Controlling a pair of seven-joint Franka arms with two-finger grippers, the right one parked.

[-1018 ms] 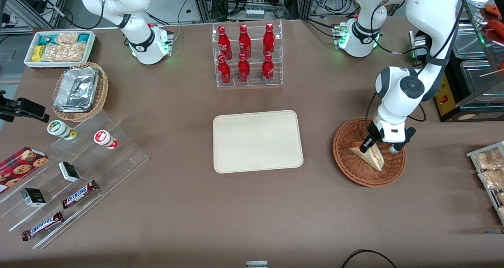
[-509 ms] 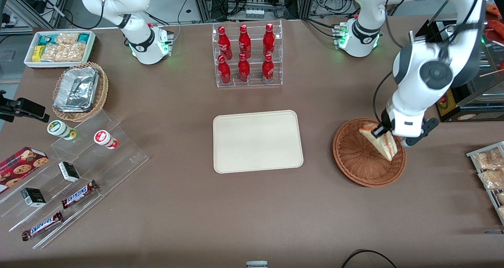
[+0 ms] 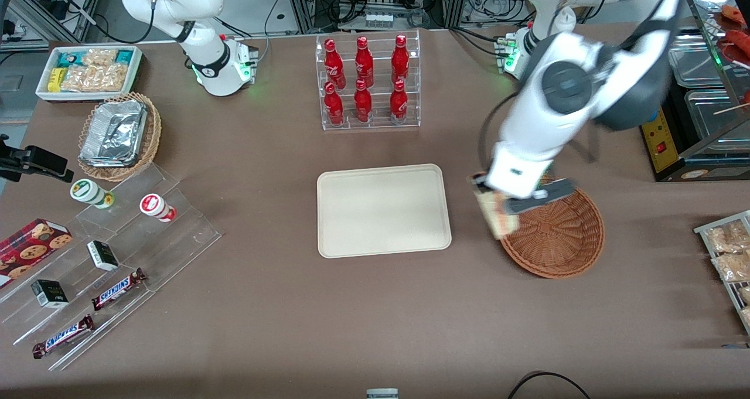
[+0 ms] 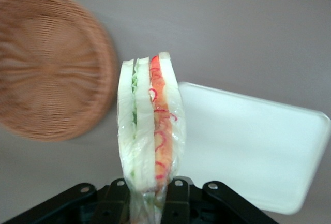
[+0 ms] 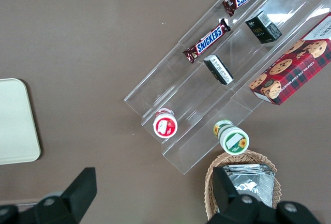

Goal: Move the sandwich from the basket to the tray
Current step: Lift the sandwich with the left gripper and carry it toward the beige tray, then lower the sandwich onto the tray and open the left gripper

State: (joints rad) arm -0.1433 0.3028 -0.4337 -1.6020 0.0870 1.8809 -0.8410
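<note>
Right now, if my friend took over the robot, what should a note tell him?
End effector: shut on the sandwich, holding it in the air above the basket rim, on the side nearest the tray.
Done: sandwich lifted out; the basket has nothing in it.
Left: carry it over the tray, lower it, let go. Nothing lies on the tray yet.
</note>
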